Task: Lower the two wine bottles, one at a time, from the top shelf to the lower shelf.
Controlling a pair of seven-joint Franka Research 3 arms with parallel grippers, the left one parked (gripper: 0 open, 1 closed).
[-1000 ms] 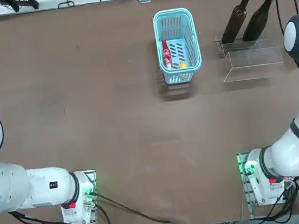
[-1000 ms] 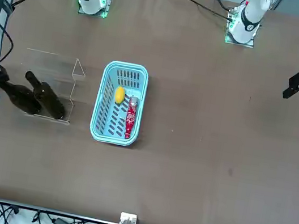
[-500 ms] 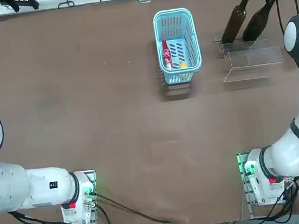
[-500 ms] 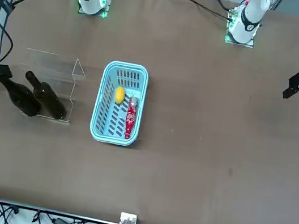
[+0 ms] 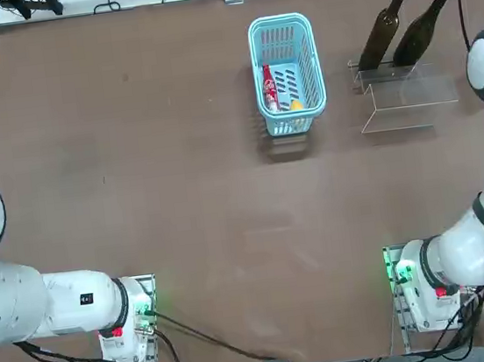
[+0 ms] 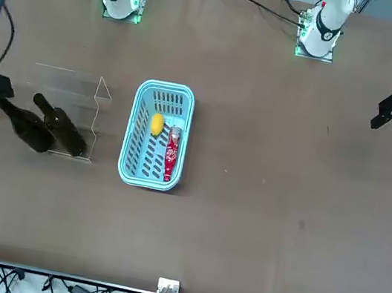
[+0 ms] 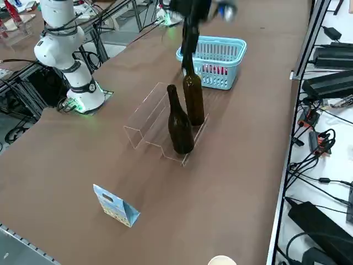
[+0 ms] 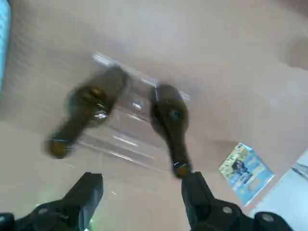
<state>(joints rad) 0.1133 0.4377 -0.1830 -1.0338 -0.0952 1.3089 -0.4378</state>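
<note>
The idle left arm (image 5: 27,304) sits at the near left edge of the table (image 5: 151,157). Toward the middle far side stands a light-blue basket (image 5: 287,69) holding a small red bottle (image 5: 269,87) and something yellow (image 5: 296,104) too small to identify. Right of the basket is the clear acrylic stand, seen mostly by its edges: both wine bottles (image 5: 384,27) (image 5: 422,26) stand upright on the lower shelf (image 7: 187,130), side by side and slightly apart, while the top shelf (image 5: 410,107) nearer the robot is bare. The shelves' exact outlines are hard to trace through the glare. A small blue-printed card (image 7: 116,205) stands on the table beyond the stand's right end. The right gripper (image 8: 142,197) is close to a bottle's neck, its fingers (image 8: 199,195) spread wide and holding nothing; in the overhead view it is cut off at the far edge, and in the side view it is blurred
</note>
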